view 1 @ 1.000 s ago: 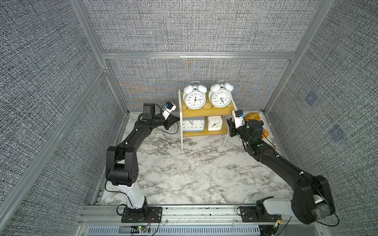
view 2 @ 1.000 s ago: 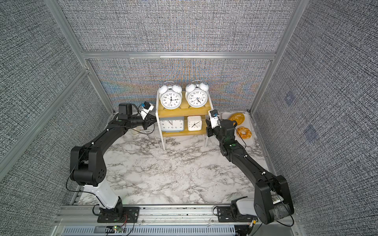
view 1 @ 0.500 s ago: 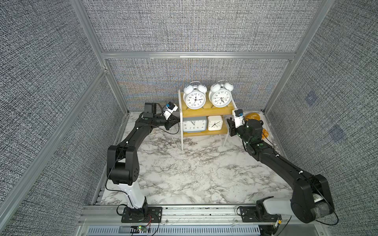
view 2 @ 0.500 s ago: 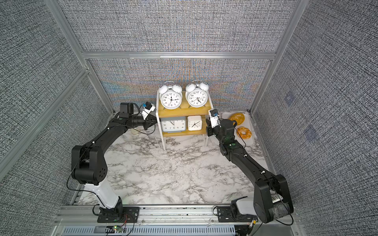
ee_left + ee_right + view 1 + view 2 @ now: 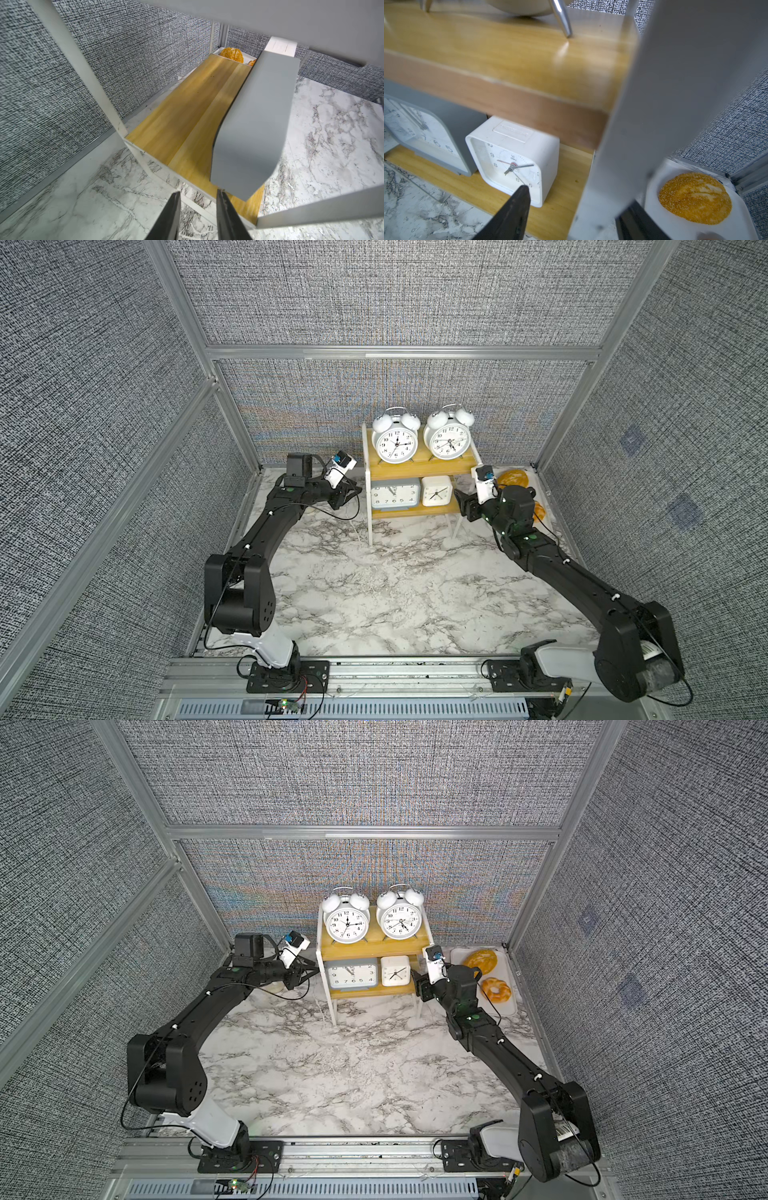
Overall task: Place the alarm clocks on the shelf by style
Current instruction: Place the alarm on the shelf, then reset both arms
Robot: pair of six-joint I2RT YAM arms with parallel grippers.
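Blur softens the shelf (image 5: 415, 468) post crossing the right wrist view. We cannot tell whether it touches the right gripper (image 5: 578, 197), whose fingers stand wide apart on either side of it. Only two metal feet of the twin-bell clocks (image 5: 562, 20) show there. The left wrist view gives us the grey-blue clock (image 5: 255, 124) as casing, not dial. Both arms reach low and forward to the shelf's ends. The left gripper (image 5: 198, 192) has its fingers slightly parted beside the lower board. Both twin-bell clocks (image 5: 395, 443) (image 5: 448, 441) stand on the top board. Below them the grey-blue clock lies lengthwise along the board, with the small white clock (image 5: 436, 491) to its right. All four dials face the arms' bases.
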